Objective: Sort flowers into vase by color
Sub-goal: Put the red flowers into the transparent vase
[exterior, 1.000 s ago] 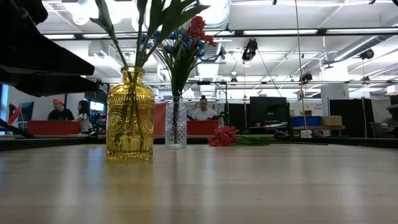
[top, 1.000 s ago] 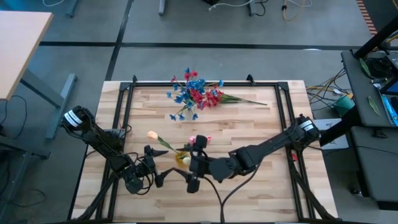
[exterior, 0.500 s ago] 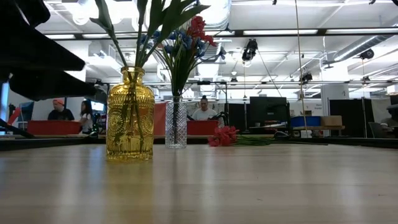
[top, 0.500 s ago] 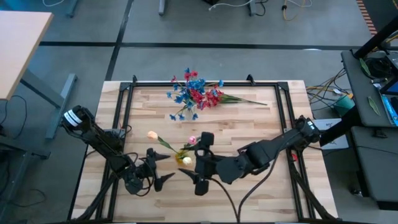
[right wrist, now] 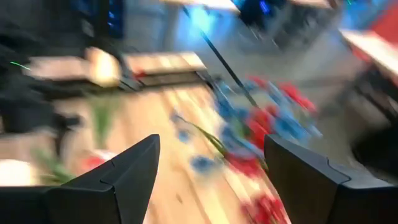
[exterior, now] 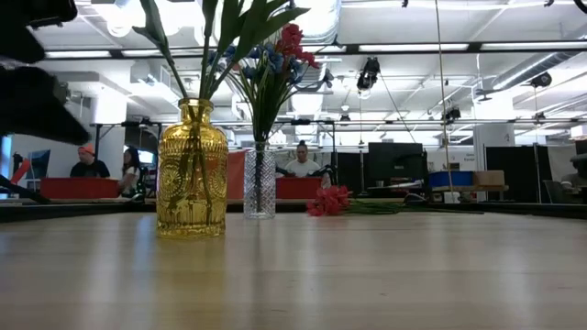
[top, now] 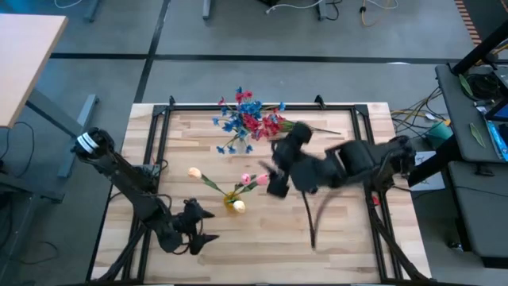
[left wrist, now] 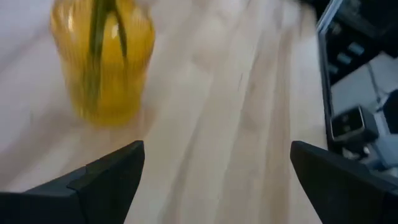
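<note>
A yellow glass vase [top: 232, 203] [exterior: 191, 170] stands near the table's middle and holds green-stemmed tulips: a cream bud [top: 194, 171] and pink buds [top: 252, 179]. Behind it a clear vase [exterior: 260, 181] holds blue and red flowers [top: 242, 119]. More red flowers [exterior: 330, 200] lie on the table at the far side. My left gripper [top: 208, 225] [left wrist: 217, 180] is open, low, just left of the yellow vase. My right gripper [top: 270, 176] [right wrist: 211, 168] hangs open high above the table, right of the yellow vase. Nothing is between either pair of fingers.
A black frame [top: 159, 119] runs round the wooden tabletop. Bare wood [top: 317, 254] lies along the near edge and at the right. Beyond the table are desks, screens and seated people [exterior: 298, 163].
My right gripper has risen and swung away from the yellow vase, toward the table's far right, its view now on the blue and red flowers. My left gripper has shifted a little and rolled about its own line beside the yellow vase. The vases and flowers have stayed put.
</note>
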### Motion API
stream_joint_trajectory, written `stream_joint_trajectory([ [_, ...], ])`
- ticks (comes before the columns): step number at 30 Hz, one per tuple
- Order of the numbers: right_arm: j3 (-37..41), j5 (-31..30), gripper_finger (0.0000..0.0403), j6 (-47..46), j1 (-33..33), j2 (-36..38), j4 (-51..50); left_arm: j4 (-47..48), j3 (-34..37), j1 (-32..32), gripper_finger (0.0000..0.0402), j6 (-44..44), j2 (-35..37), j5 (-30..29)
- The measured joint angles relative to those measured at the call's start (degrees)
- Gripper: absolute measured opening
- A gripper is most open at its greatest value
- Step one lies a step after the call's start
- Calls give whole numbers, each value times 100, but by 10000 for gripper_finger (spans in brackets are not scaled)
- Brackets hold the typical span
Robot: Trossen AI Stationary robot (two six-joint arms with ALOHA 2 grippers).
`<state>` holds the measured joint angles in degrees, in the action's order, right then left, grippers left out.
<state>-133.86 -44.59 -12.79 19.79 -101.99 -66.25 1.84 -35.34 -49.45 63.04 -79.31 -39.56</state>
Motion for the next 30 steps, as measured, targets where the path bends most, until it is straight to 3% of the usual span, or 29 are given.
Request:
stream_joint_trajectory([
  [6,12,222,277,-903,-800,102,-1574,2417,-1136,-235,386,956,-4,591],
  [12,150,429,272,-988,-1606,136,-2403,4507,-2314,-542,386,941,-22,91],
  [18,1090,457,269,-689,-1792,744,-2271,4957,-2681,-848,386,157,153,-762],
  [23,2403,526,266,-671,-2192,1384,-1794,4981,-2651,-845,376,-661,562,-1255],
  [30,4399,2034,249,-280,-3419,2159,-199,4969,-2663,-862,359,-1625,1384,-1868],
])
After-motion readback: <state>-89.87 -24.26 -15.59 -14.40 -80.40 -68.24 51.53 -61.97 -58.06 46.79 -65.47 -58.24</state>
